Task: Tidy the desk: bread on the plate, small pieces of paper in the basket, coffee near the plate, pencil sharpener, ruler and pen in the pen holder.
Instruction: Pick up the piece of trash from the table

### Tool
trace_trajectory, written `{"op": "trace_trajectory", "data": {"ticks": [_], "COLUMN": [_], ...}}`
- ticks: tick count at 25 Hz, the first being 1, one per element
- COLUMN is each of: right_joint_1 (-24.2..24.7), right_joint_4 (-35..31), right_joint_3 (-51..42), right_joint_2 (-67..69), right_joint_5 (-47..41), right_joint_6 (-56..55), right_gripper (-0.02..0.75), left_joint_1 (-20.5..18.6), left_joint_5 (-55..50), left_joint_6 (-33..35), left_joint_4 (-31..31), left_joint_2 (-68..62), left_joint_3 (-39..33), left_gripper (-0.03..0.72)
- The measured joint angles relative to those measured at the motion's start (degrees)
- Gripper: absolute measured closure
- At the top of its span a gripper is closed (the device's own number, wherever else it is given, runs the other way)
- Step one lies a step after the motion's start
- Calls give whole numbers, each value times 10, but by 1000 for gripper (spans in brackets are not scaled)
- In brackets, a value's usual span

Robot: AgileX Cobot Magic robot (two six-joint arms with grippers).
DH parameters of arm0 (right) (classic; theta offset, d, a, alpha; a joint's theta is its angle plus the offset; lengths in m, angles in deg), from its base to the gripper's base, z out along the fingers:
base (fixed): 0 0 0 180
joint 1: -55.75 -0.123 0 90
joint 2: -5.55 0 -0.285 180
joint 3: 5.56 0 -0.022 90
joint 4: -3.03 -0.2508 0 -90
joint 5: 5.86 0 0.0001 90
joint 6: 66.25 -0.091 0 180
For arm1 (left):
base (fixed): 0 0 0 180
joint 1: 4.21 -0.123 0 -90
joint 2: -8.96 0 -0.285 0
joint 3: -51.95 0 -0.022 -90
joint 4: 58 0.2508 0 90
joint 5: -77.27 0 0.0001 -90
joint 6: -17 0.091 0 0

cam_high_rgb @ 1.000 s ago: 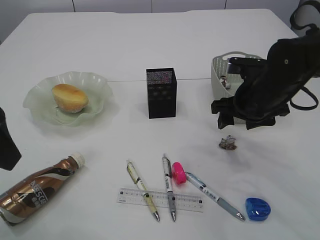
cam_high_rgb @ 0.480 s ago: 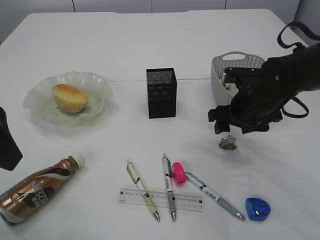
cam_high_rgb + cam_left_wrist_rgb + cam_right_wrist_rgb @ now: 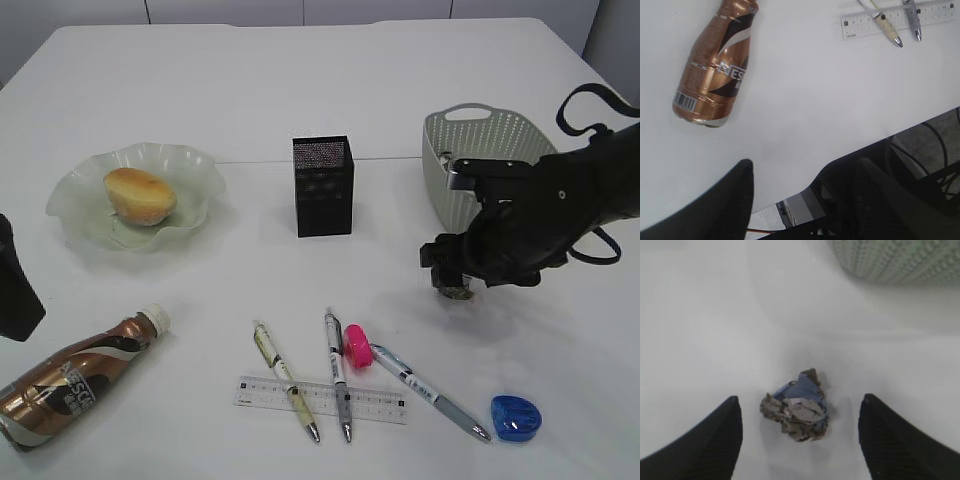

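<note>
white desk (image 3: 300,90), open right gripper (image 3: 797,440) astride paper wad (image 3: 796,412)

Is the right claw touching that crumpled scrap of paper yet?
Apart. The right wrist view shows the right claw open, bare desk on both sides between its fingers and the paper scrap.

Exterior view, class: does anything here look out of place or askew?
Yes. The coffee lies on its side near the desk's front-left edge instead of standing upright, and two pens lie across the ruler.
</note>
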Motion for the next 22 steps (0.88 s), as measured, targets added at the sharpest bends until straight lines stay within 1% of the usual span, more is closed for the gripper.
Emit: {"op": "trace_trajectory", "data": {"ticks": [4,22], "right_joint_1": [0,0], "right_joint_4": [0,0], "right_joint_3": [0,-1], "right_joint_2": [0,17], "right_joint_5": [17,26], "right_joint_6": [0,0], "right_gripper": [177,178], "left_joint_1": [0,0], "left_joint_5": [0,0], "left_joint_6": [0,0], "left_joint_4": [0,-3], "left_joint_2": [0,0], "left_joint_3": [0,0], "left_gripper": [228,228]}}
